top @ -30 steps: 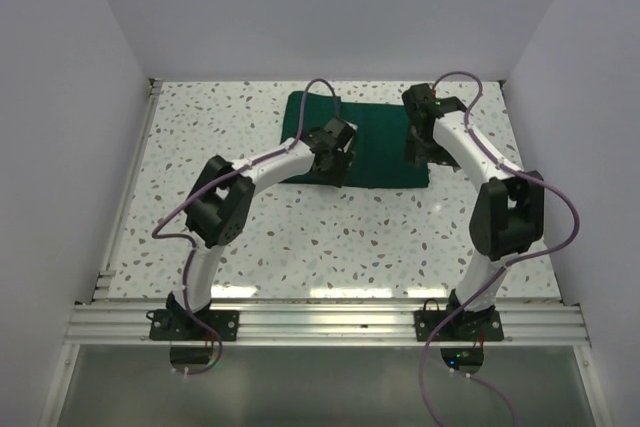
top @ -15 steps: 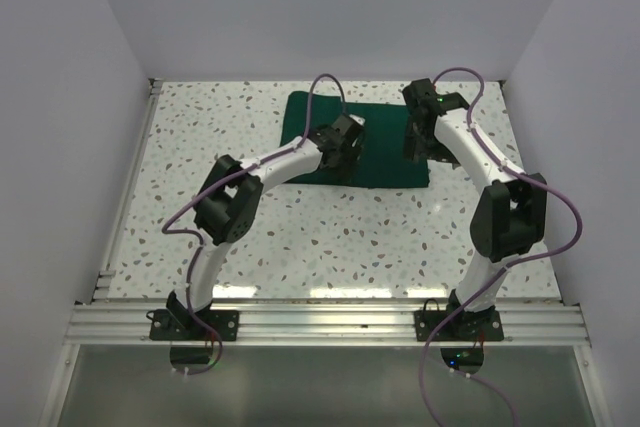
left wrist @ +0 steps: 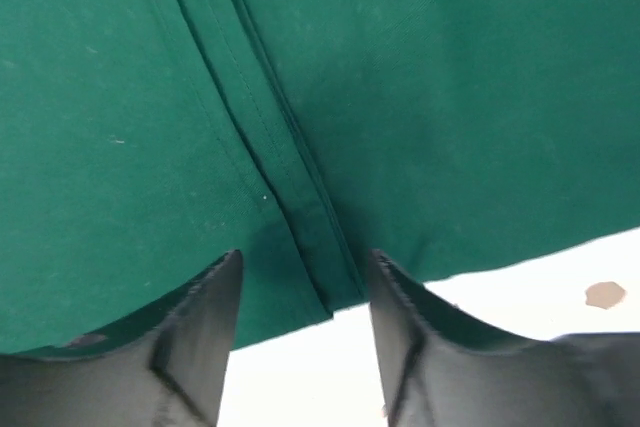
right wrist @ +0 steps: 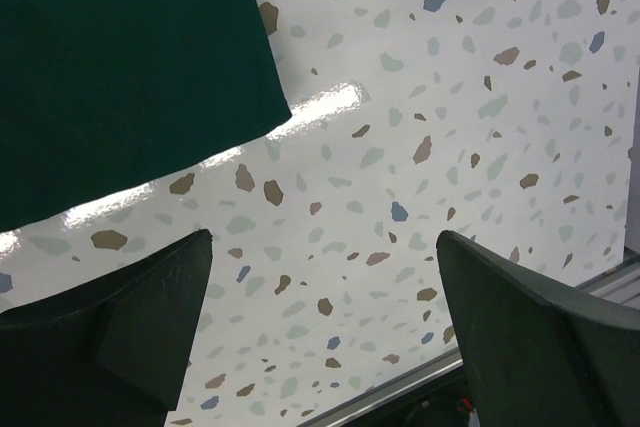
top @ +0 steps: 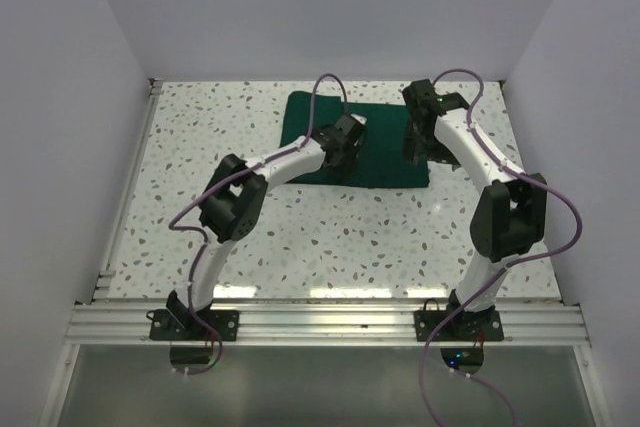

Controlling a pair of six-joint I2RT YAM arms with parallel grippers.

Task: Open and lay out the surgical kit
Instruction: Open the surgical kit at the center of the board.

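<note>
The surgical kit (top: 385, 147) lies flat on the tabletop (top: 300, 237), toward 12 o'clock from its centre; the left gripper (top: 343, 152) hangs over the kit's 6 o'clock edge, slightly to the 7 o'clock side; in the left wrist view a folded hem (left wrist: 270, 177) runs from 11 o'clock down to that edge, ending between the fingers; the right gripper (top: 418, 152) sits at the kit's 4 o'clock corner, over bare tabletop just beside it; a rail (top: 330, 322) lies along the tabletop's 6 o'clock edge.
</note>
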